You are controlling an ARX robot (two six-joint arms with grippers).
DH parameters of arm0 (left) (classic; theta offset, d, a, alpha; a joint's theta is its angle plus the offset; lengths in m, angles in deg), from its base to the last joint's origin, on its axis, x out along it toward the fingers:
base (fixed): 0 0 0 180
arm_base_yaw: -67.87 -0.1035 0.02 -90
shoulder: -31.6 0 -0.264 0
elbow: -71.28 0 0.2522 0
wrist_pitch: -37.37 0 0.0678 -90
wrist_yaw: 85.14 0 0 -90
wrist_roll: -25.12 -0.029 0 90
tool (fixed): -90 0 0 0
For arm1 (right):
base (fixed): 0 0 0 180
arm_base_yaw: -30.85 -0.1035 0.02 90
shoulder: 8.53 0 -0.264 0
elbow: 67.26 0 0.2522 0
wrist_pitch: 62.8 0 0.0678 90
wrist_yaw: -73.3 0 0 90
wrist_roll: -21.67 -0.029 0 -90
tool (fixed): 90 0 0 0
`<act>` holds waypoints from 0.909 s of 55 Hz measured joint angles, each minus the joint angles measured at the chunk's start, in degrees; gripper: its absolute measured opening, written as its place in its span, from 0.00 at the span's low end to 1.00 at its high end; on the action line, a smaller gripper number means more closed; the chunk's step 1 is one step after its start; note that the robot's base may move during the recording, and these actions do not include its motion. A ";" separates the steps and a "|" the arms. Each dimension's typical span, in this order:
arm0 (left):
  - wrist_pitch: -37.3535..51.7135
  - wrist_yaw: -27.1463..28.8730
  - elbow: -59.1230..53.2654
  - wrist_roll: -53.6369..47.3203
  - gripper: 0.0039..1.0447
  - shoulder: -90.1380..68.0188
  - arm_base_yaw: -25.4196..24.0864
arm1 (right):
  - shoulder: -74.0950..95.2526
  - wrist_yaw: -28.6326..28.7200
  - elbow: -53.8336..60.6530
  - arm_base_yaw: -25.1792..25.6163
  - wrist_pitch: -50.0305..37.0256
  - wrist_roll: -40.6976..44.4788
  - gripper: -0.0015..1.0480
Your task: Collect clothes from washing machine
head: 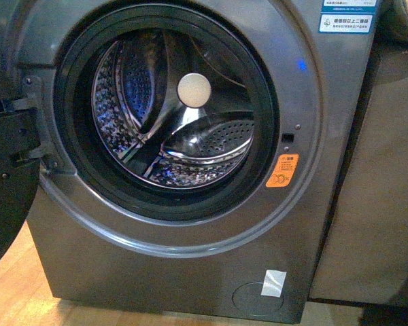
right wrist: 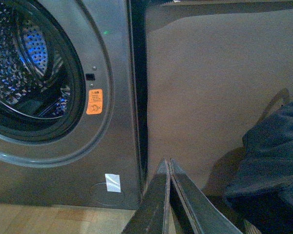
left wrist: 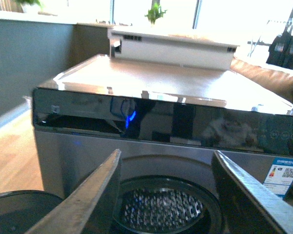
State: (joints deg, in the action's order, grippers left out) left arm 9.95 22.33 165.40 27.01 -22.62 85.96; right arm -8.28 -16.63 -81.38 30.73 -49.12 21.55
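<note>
The right gripper [right wrist: 167, 168], pressed together and empty, sits beside the clothes [right wrist: 271, 156] heaped right of the washer [head: 190, 224], nearer them than the spread left gripper [left wrist: 166, 161] above the bare drum [head: 173, 122].

We see a plain brown panel [right wrist: 219, 87] rising straight ahead of the right claw and filling most of what lies beyond its tips. Pale wooden flooring [right wrist: 49, 219] runs below and off to one side of that claw. Far beyond the left claw, a small green plant [left wrist: 155, 12] stands before bright windows, with dark garments [left wrist: 284, 48] hanging off to the side.
</note>
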 joint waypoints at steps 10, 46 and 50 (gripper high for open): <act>11.52 -5.05 -31.01 -1.05 0.13 10.16 -4.79 | 0.00 0.00 0.00 0.00 0.00 0.00 0.02; 24.96 -17.49 -68.78 -1.53 0.03 31.10 -17.86 | 0.00 0.00 0.00 0.00 0.00 0.00 0.02; 24.98 -17.46 -70.53 -1.53 0.03 32.54 -17.90 | 0.00 -0.02 0.00 0.00 0.00 0.00 0.02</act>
State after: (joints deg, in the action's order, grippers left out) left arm 34.94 4.87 94.87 25.48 9.93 68.06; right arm -8.28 -16.65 -81.38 30.73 -49.12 21.55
